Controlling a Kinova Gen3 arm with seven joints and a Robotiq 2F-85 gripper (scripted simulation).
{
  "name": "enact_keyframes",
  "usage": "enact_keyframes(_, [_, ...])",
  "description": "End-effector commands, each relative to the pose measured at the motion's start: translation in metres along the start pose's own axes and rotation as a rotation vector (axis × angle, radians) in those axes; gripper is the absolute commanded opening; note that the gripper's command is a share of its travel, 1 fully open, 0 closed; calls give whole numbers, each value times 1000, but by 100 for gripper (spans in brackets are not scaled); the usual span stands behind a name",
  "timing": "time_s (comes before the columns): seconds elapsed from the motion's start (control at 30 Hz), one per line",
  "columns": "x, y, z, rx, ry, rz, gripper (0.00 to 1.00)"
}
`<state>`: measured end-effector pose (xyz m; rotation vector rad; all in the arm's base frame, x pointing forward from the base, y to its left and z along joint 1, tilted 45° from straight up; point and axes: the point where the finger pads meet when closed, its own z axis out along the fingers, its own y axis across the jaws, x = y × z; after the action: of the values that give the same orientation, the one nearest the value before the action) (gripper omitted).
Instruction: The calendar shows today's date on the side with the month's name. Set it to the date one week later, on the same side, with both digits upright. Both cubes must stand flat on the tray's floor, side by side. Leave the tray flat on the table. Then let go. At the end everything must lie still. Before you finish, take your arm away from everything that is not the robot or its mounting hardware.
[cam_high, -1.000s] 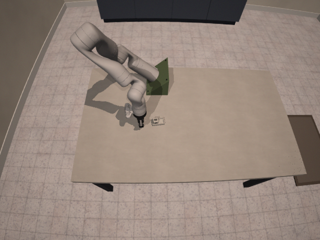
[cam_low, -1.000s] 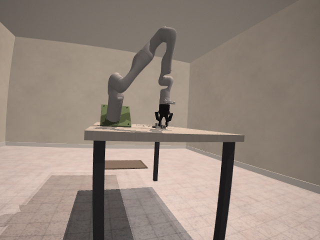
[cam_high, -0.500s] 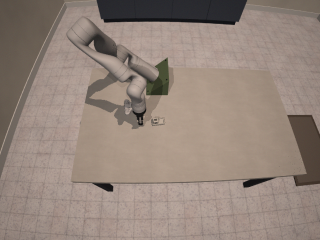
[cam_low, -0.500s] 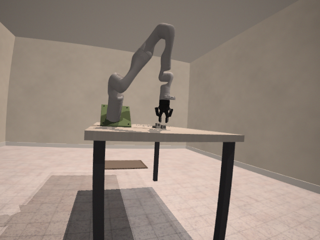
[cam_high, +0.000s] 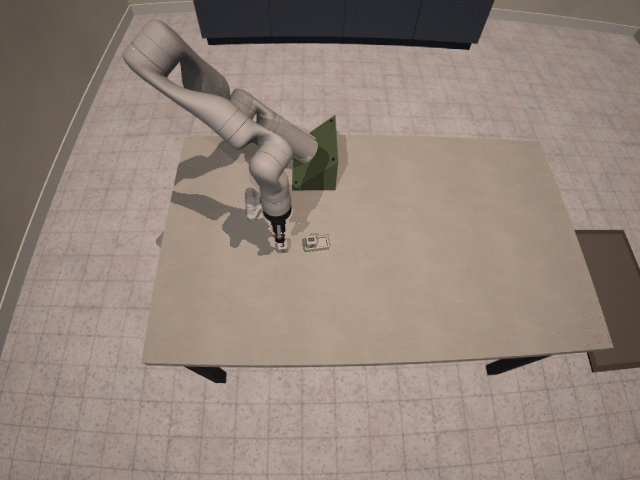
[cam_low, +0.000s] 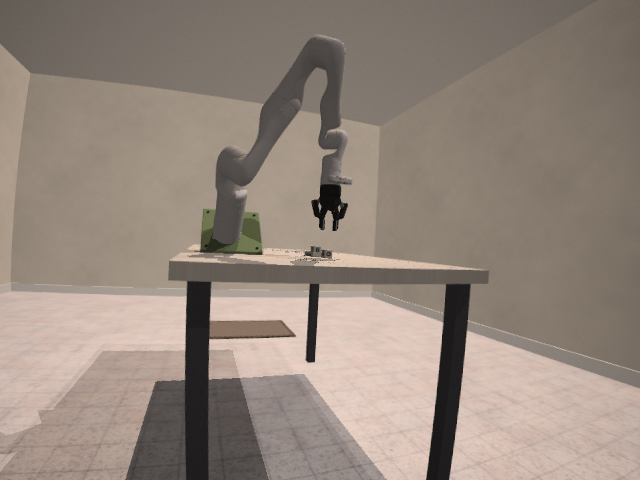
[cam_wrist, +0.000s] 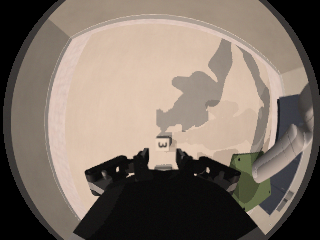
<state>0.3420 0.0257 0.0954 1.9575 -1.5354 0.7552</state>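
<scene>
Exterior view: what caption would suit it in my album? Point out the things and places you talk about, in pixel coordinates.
Open gripper (cam_low: 328, 228) hanging above two small cubes on a table (cam_low: 330, 273).
</scene>
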Motion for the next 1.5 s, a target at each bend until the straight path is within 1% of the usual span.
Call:
enact_keyframes(0.0, [-2, 0, -7, 4, -6, -7, 46])
enact_keyframes(0.03, [-2, 0, -7, 4, -6, -7, 100])
enact_keyframes(1.47, [-2, 0, -7, 4, -6, -7, 100])
